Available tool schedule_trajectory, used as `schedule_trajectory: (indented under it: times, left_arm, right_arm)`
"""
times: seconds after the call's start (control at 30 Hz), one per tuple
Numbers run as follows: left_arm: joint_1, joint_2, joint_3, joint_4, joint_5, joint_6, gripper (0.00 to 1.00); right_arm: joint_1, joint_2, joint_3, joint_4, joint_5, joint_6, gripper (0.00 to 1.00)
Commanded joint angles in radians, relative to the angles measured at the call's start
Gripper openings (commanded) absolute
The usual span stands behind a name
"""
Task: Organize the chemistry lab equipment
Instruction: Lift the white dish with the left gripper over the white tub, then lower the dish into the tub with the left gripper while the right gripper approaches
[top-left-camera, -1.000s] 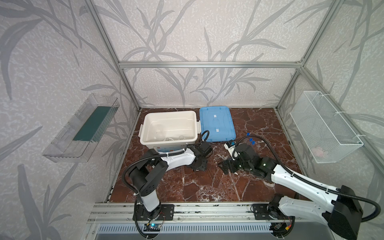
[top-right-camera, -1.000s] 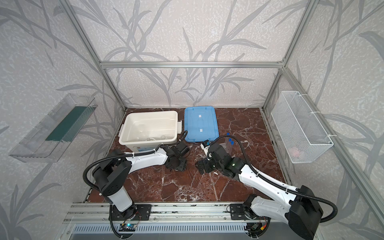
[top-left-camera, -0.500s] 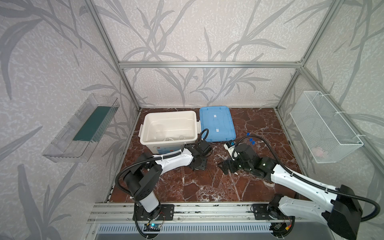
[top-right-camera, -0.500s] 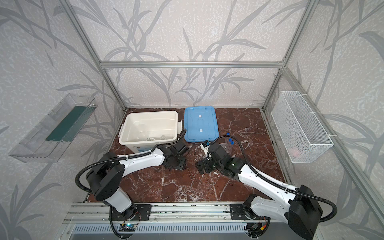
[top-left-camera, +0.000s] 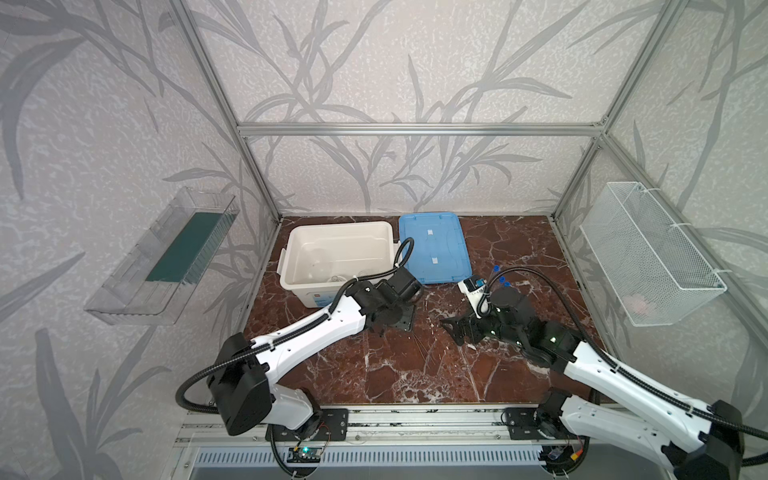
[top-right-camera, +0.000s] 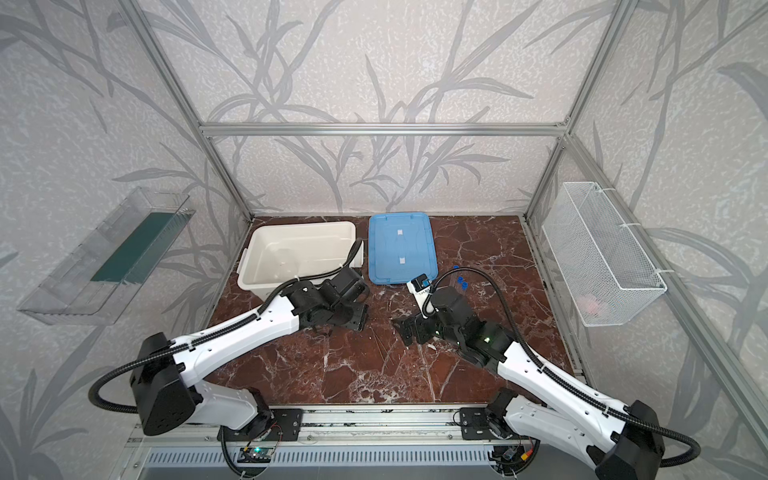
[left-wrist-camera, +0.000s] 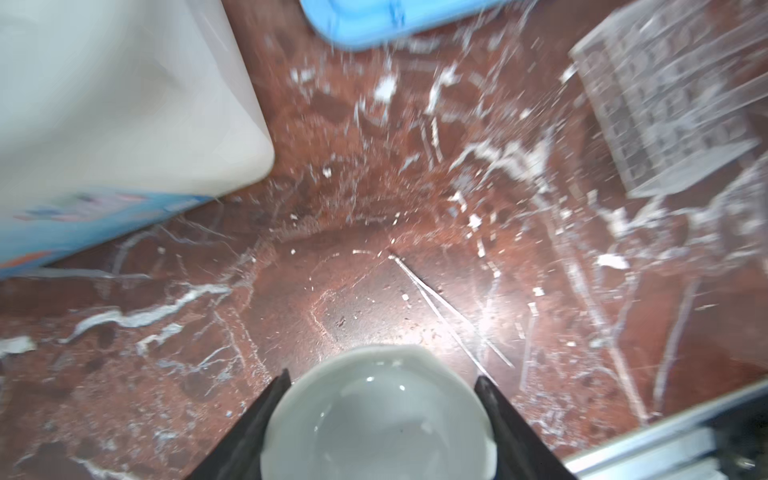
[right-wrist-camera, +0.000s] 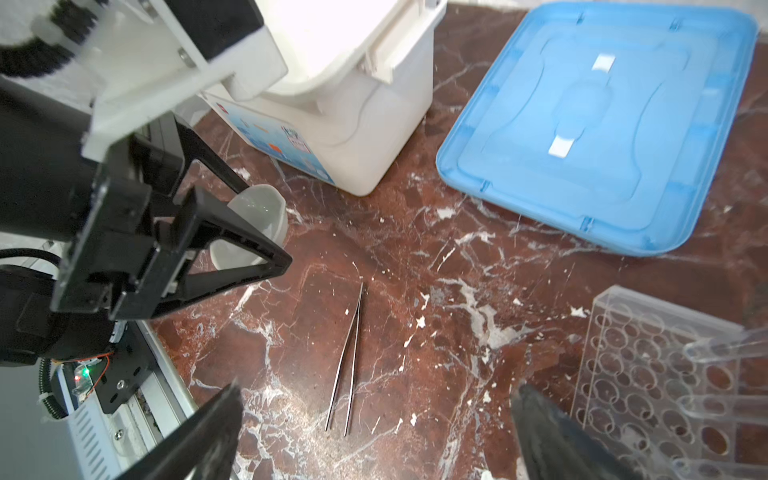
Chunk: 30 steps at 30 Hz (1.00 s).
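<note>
The tabletop is glossy red-brown marble-look with white veins. The dish is white, smooth and glazed. The tweezers are thin shiny metal. The rack is clear plastic; the lid is blue and the box white, both smooth plastic.

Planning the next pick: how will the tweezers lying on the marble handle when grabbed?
The tweezers lie flat and thin, so probably hard to get under, apt to skid on the glossy marble table. Legs splay from one joined end, so likely springy.
</note>
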Motion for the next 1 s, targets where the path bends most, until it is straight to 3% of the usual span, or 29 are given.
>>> schedule_trajectory:
  times: [0.0, 0.17, 0.33, 0.47, 0.7, 0.97]
  left_arm:
    - [0.003, -0.054, 0.093, -0.108, -0.063, 0.036, 0.54]
    - [0.091, -0.025, 0.292, -0.191, -0.063, 0.122, 0.54]
    - [0.254, 0.039, 0.445, -0.207, 0.001, 0.192, 0.52]
    - [0.336, 0.138, 0.559, -0.264, -0.092, 0.25, 0.52]
    - [0.549, 0.255, 0.555, -0.163, 0.009, 0.248, 0.52]
    - [0.673, 0.4, 0.561, -0.095, 0.018, 0.294, 0.52]
  right_arm:
    - [-0.003, -0.007, 0.084, 0.02, 0.032, -0.076, 1.0]
    - [-0.003, 0.098, 0.241, -0.007, 0.017, -0.121, 1.0]
    - [-0.003, 0.229, 0.4, 0.012, -0.041, -0.083, 1.0]
    - [-0.003, 0.38, 0.567, -0.04, -0.061, -0.064, 1.0]
    - [0.0, 0.612, 0.782, -0.042, -0.116, -0.018, 0.99]
    - [0.008, 0.829, 0.944, -0.015, -0.16, 0.03, 0.96]
